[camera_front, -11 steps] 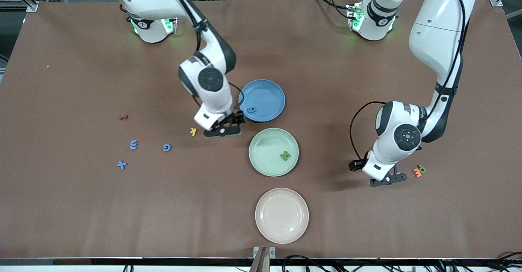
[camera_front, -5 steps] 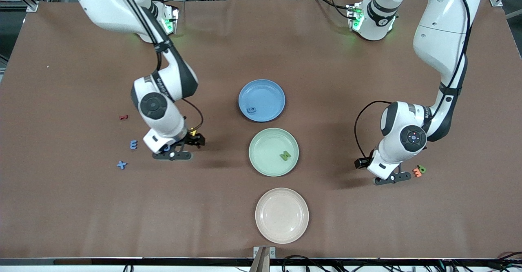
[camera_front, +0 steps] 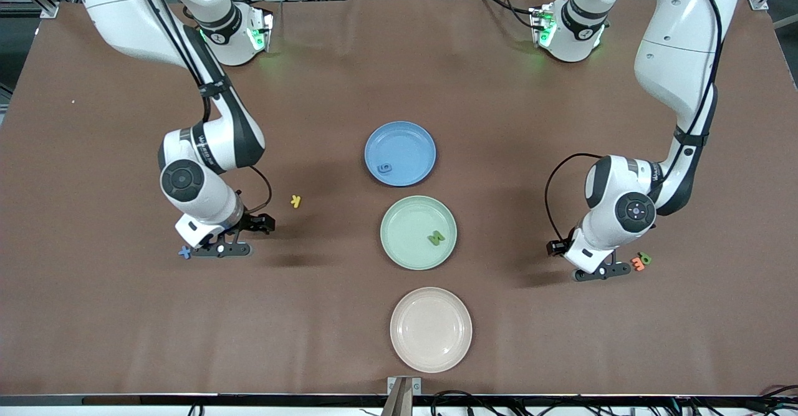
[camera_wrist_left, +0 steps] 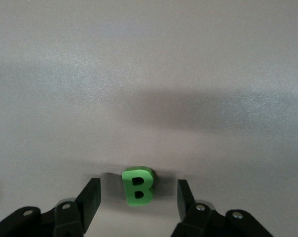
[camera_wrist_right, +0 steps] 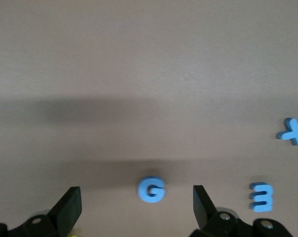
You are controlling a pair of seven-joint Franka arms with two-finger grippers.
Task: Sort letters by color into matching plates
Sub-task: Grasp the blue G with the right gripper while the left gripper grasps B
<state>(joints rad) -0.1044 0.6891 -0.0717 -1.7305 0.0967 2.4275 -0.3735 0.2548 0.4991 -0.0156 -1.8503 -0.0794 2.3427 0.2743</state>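
A green letter B (camera_wrist_left: 138, 186) lies flat on the table between my left gripper's (camera_wrist_left: 138, 196) open fingers (camera_wrist_left: 92, 195), touching neither. In the front view that B (camera_front: 646, 257) is hidden and another green letter sits beside an orange letter (camera_front: 637, 264), with the left gripper (camera_front: 601, 271) low next to them. My right gripper (camera_wrist_right: 136, 203) is open and low over a blue G (camera_wrist_right: 151, 189). A blue E (camera_wrist_right: 261, 196) and a blue X (camera_wrist_right: 293, 132) lie close by. The blue plate (camera_front: 411, 138) holds one blue letter (camera_front: 384, 168). A green letter (camera_front: 436, 237) lies in the green plate (camera_front: 399, 229). The cream plate (camera_front: 431, 329) holds nothing.
A yellow letter (camera_front: 295, 201) lies on the brown table between the right gripper (camera_front: 219, 251) and the blue plate. The blue X (camera_front: 185, 252) shows just beside the right gripper. The three plates stand in a row down the table's middle.
The right arm swung away from the blue plate toward its own end of the table and is now over the blue G. The left gripper shifted toward the green B and its fingers narrowed.
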